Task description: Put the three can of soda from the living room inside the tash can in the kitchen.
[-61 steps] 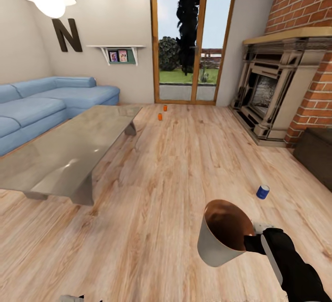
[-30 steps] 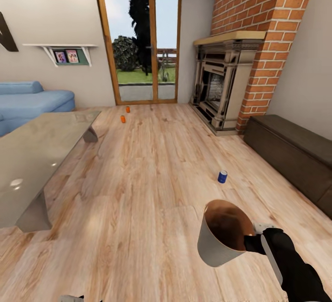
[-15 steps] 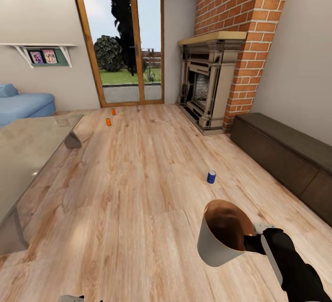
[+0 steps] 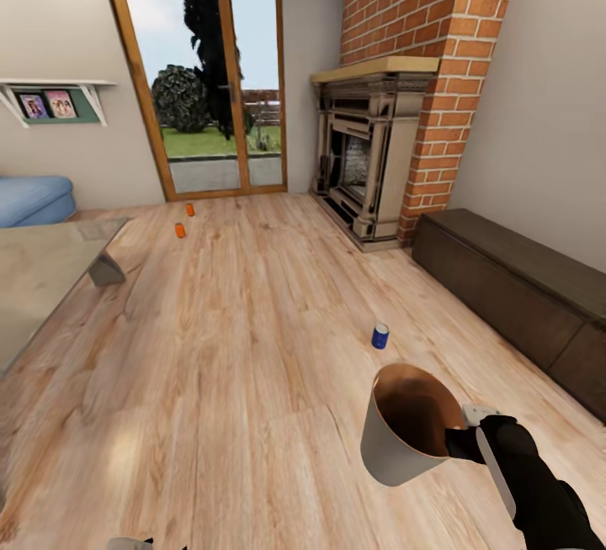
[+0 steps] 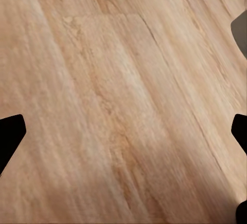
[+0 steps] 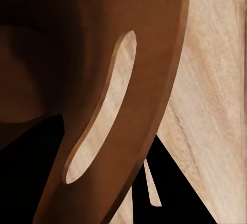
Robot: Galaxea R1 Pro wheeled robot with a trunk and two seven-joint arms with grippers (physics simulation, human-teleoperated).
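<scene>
Right gripper (image 4: 461, 442) clamped on bin (image 4: 396, 449) rim, tilted; left gripper (image 5: 123, 131) spread wide over floor (image 4: 252, 348); blue can (image 4: 380, 335) just ahead; orange cans (image 4: 180, 230) by doors (image 4: 202, 79).

Wood, brick and glass in a softly lit room

The floor (image 4: 252, 348) is pale grained wood planking with a low satin sheen; the far doors (image 4: 202, 79) are clear glass in a warm wood frame. At right, rough red brick (image 4: 429, 12) rises over a matt dark wooden bench (image 4: 513, 281). The coffee table (image 4: 34, 281) top looks glossy and reflective. The bin (image 4: 396, 441) is smooth, matt grey outside, brown within.
</scene>
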